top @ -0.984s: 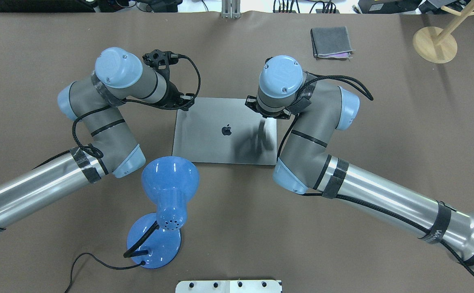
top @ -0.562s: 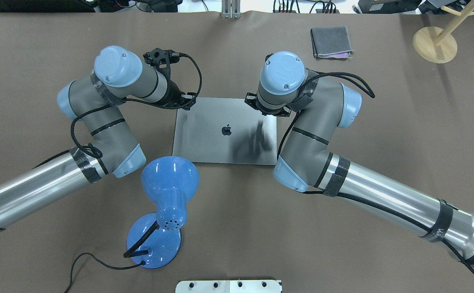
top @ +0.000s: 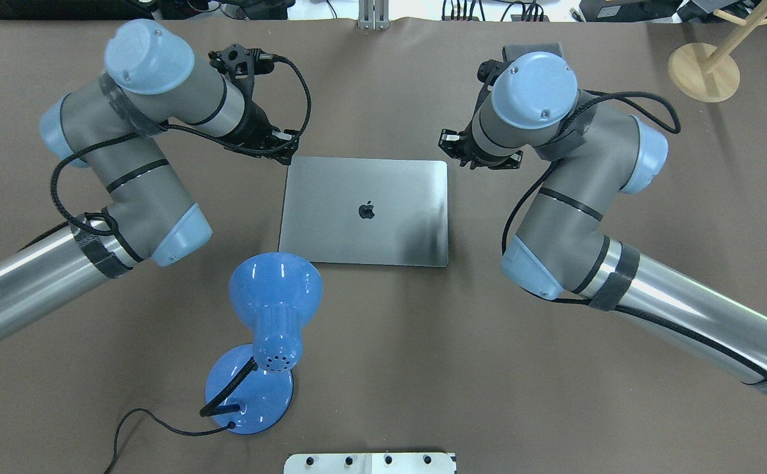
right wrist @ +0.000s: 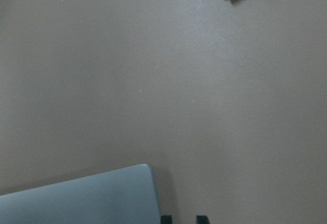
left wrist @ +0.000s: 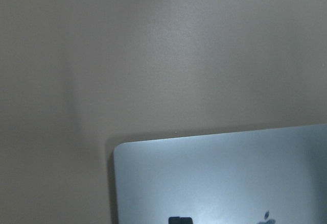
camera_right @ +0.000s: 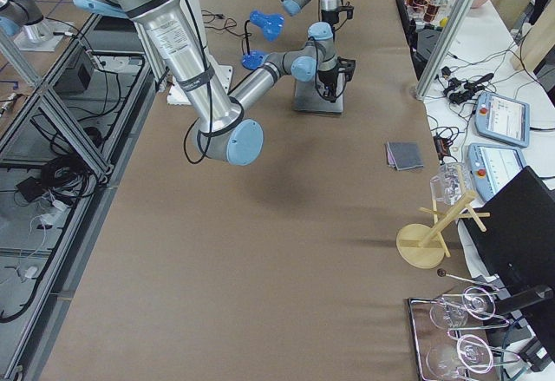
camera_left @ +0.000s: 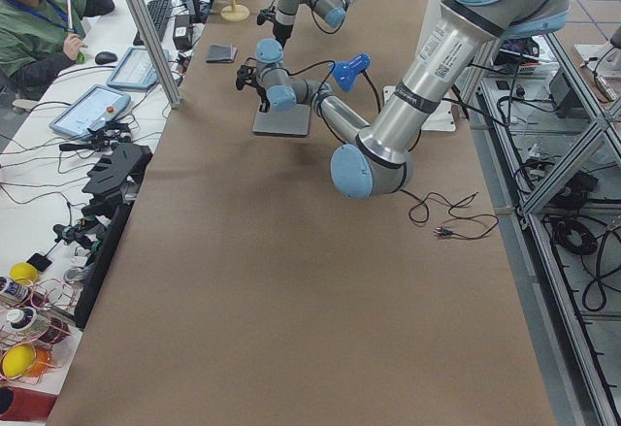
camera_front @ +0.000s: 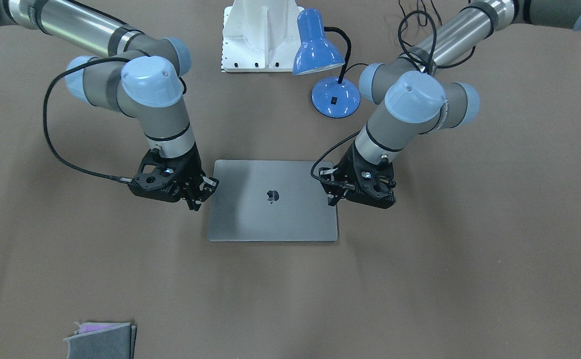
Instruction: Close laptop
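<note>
The space-grey laptop (top: pixel 390 197) lies shut and flat on the brown table, lid up with the dark apple logo showing; it also shows in the front view (camera_front: pixel 250 214). My left gripper (top: pixel 286 155) hovers just off the lid's far left corner, and in the left wrist view (left wrist: pixel 180 220) its fingertips meet, so it is shut and empty. My right gripper (camera_front: pixel 198 198) hangs beside the lid's far right corner, off the laptop. In the right wrist view (right wrist: pixel 184 219) a gap shows between its two fingertips, so it is open and empty.
A blue desk lamp (top: pixel 274 309) with a black cable stands in front of the laptop's near left corner. A folded grey cloth lies at the far right. A wooden stand (top: pixel 704 71) is at the far right corner. The white robot base (camera_front: pixel 260 35) sits at the near edge.
Both arms have risen and swung outward. The right gripper has left the lid's far right corner and now hangs beside the laptop. The laptop has not moved.
</note>
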`<act>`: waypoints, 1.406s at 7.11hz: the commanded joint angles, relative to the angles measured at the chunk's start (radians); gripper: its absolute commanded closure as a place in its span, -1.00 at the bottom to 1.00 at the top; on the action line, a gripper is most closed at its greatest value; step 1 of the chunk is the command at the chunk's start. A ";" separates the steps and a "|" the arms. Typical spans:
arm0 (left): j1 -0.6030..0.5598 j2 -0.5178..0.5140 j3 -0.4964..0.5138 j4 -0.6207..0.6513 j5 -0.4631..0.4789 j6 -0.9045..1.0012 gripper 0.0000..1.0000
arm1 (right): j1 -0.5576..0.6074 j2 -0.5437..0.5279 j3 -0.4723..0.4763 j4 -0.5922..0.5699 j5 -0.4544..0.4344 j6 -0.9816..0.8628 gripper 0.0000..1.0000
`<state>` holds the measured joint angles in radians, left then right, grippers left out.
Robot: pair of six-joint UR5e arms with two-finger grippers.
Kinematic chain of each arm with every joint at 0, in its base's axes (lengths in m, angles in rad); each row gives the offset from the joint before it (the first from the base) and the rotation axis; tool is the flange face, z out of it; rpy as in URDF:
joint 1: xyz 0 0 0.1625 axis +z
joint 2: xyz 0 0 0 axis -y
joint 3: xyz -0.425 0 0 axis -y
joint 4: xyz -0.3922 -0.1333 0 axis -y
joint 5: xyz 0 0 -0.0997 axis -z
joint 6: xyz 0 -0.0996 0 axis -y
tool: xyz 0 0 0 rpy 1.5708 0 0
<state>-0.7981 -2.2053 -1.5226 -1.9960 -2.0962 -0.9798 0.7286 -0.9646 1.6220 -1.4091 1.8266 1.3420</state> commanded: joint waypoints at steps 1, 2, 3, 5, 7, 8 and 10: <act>-0.109 0.084 -0.182 0.211 -0.097 0.162 -0.97 | 0.110 -0.138 0.134 -0.028 0.124 -0.151 -1.00; -0.162 0.135 -0.265 0.297 -0.123 0.267 -0.97 | 0.156 -0.222 0.180 -0.027 0.161 -0.247 -1.00; -0.209 0.218 -0.339 0.365 -0.125 0.388 -0.97 | 0.199 -0.320 0.224 -0.025 0.184 -0.338 -1.00; -0.375 0.333 -0.343 0.433 -0.154 0.659 -0.97 | 0.334 -0.527 0.309 -0.019 0.256 -0.571 -1.00; -0.536 0.430 -0.276 0.433 -0.156 0.914 -0.98 | 0.521 -0.679 0.308 -0.027 0.393 -0.865 -1.00; -0.611 0.456 -0.224 0.433 -0.168 1.003 -0.98 | 0.611 -0.753 0.302 -0.043 0.395 -1.055 -1.00; -0.743 0.475 -0.054 0.430 -0.289 1.162 -0.98 | 0.785 -0.769 0.302 -0.309 0.375 -1.412 -1.00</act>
<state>-1.4599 -1.7425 -1.6839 -1.5639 -2.3171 0.0782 1.4040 -1.7183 1.9244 -1.5542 2.2098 0.1573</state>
